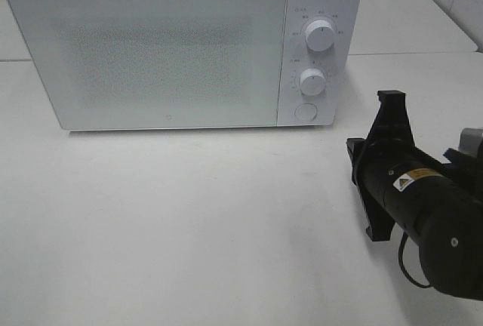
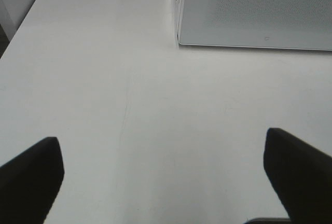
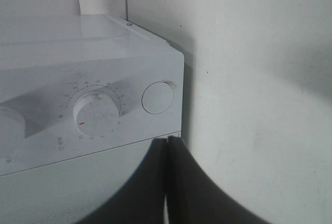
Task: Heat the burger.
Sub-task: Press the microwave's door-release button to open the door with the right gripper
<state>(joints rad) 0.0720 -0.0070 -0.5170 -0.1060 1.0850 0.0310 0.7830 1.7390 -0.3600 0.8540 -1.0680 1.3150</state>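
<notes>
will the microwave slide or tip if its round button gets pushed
Tipping seems unlikely: the microwave is wide, low and flat on the table. The button sits near its base, so little leverage. It may slide slightly; the table looks smooth.

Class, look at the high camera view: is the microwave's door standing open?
No, the microwave door lies flush beside the control panel, fully shut.

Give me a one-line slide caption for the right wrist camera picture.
Closed right hand poised before the white microwave, by its round button and a dial.
</notes>
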